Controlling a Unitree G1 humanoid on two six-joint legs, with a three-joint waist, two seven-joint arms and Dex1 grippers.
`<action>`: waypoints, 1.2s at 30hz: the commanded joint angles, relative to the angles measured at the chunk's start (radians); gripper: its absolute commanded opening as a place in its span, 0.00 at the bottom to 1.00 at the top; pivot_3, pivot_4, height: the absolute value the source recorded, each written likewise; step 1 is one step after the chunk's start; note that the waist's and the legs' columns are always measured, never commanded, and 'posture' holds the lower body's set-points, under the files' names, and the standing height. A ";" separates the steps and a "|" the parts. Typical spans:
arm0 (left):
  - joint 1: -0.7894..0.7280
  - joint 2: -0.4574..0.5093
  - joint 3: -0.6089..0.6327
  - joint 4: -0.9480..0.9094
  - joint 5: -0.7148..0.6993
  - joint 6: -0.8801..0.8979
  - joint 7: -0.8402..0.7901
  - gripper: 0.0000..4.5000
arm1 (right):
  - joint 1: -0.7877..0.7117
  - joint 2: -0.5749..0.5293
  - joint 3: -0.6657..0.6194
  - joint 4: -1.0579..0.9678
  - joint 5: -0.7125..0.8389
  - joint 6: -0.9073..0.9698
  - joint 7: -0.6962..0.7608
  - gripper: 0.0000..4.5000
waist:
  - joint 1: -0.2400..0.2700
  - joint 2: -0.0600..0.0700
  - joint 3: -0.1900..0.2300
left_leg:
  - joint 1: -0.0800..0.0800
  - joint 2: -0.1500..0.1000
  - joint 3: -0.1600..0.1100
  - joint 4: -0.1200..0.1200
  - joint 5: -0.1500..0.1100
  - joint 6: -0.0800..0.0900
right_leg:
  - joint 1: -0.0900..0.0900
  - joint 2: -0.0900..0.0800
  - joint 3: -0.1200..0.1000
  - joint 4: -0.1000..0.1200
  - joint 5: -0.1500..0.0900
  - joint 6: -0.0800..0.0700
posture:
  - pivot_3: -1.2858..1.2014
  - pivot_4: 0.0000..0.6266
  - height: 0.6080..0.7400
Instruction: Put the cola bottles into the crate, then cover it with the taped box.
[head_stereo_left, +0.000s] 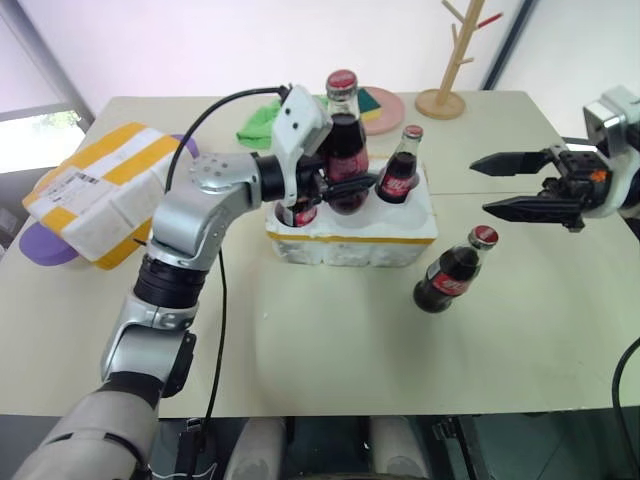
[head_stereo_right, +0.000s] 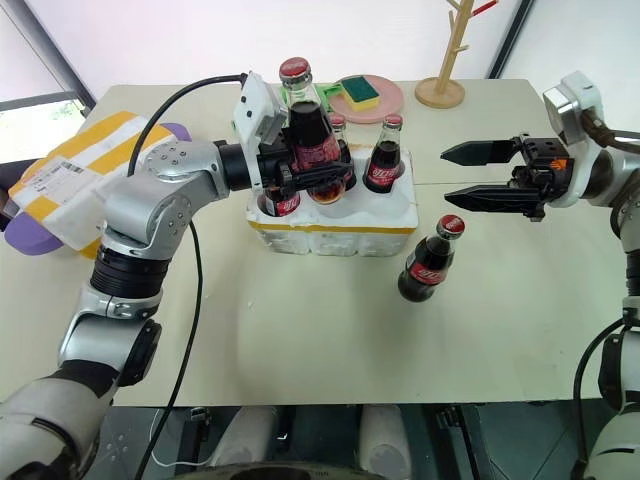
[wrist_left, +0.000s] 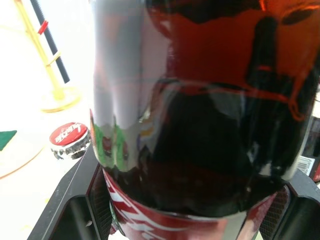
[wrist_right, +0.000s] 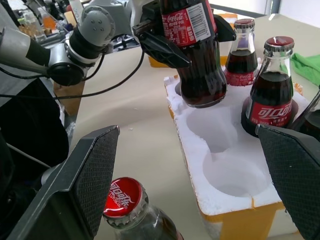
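The left gripper (head_stereo_right: 312, 170) is clasping a bottle (head_stereo_right: 311, 130) above the crate (head_stereo_right: 330, 228); the right gripper (head_stereo_right: 470, 174) is gaping, empty.

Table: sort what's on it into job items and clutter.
Job items:
- cola bottle held in the left gripper over the crate
- cola bottle standing in the crate
- cola bottle standing on the table
- taped box

Clutter:
- green cloth
- pink plate with a sponge
- wooden stand
- purple disc
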 joint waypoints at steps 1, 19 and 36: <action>0.017 -0.016 -0.041 -0.020 0.016 0.076 0.027 0.64 | -0.003 -0.007 -0.054 -0.027 -0.001 0.002 0.002 1.00 | -0.001 0.000 0.000 | 0.000 0.000 0.000 0.000 0.000 0.000 | 0.000 0.000 0.000 0.000 0.000 0.000 | 0.52 0.24 1.00; 0.063 -0.006 0.008 -0.210 0.023 0.312 0.138 0.64 | 0.001 0.012 -0.086 -0.035 -0.023 0.020 0.002 1.00 | -0.005 0.000 0.000 | 0.006 0.000 -0.001 -0.001 0.000 0.000 | 0.008 0.000 -0.001 -0.002 -0.001 0.002 | 0.52 0.24 1.00; -0.007 -0.159 0.066 -0.251 -0.054 0.369 0.286 0.64 | -0.010 0.023 -0.082 -0.034 -0.034 0.029 0.002 1.00 | -0.008 0.000 0.000 | 0.000 0.000 -0.001 -0.002 0.000 0.000 | 0.000 0.000 -0.001 -0.004 0.000 0.002 | 0.52 0.24 1.00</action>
